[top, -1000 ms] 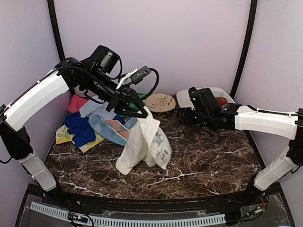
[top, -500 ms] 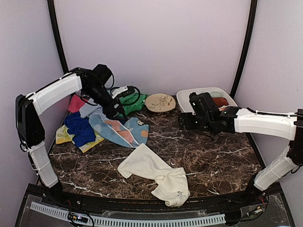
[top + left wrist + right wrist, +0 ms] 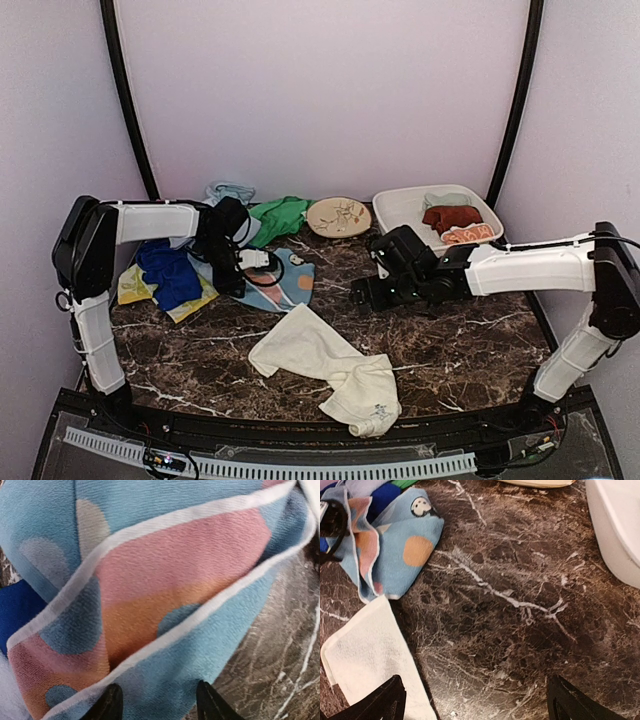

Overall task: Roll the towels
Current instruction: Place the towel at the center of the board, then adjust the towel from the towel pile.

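The left gripper point(image 3: 161, 706) is hanging low over the light blue towel point(image 3: 165, 580), fingers apart and gripping nothing. Its tips are right at a white-edged fold, and I cannot tell whether they are touching it. That towel is lying crumpled at the left of the tabletop point(image 3: 470, 340), partly over the blue towel point(image 3: 165, 272). The right gripper point(image 3: 479, 702) is hovering wide open and empty over the marble in the middle. The white towel point(image 3: 318, 358) is sprawling unrolled near the front edge. The green towel point(image 3: 280, 215) is sitting at the back, and the dark red towel point(image 3: 452, 216) is lying in the tub point(image 3: 398, 208).
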